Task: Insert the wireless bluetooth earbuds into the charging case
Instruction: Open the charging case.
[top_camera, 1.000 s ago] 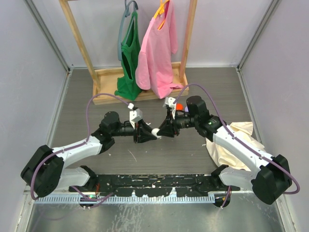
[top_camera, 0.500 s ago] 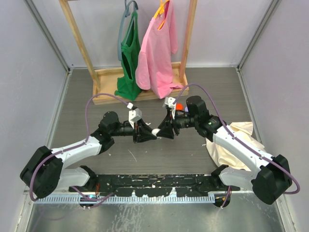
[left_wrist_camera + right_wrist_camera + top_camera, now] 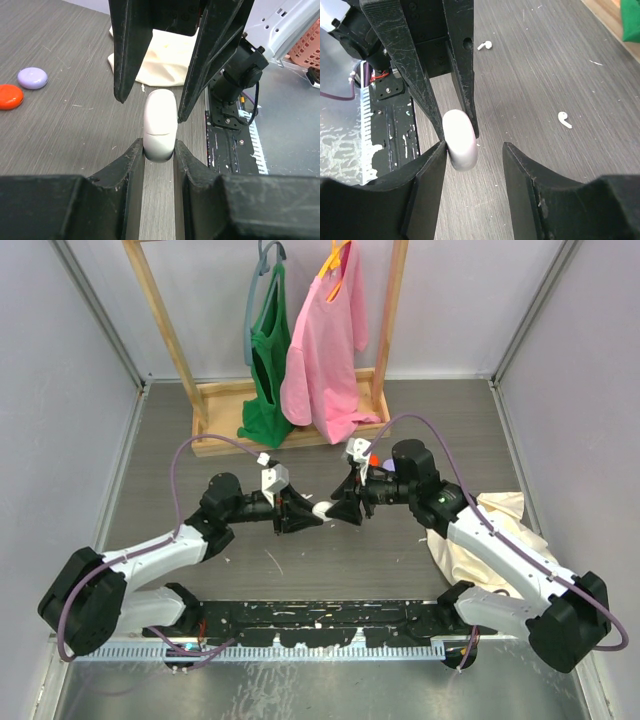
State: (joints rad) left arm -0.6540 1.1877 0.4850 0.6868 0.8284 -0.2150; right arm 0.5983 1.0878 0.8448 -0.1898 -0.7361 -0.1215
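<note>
A white oval charging case (image 3: pixel 320 510), lid closed, is held off the table between the two arms. My left gripper (image 3: pixel 159 147) is shut on its lower end (image 3: pixel 160 125). My right gripper (image 3: pixel 475 150) is open around its other end (image 3: pixel 460 137): one finger touches the case and the other stands well clear. Two tiny pale earbuds lie loose on the table in the right wrist view, one beside the left arm (image 3: pixel 485 45) and one nearer (image 3: pixel 564 119).
An orange disc (image 3: pixel 10 96) and a lavender disc (image 3: pixel 32 77) lie by the right arm. A cream cloth (image 3: pixel 490 520) lies at the right. A wooden rack with green and pink garments (image 3: pixel 300 340) stands at the back.
The right gripper has drifted slightly away from the near edge. The left gripper's hold on the case has tightened slightly.
</note>
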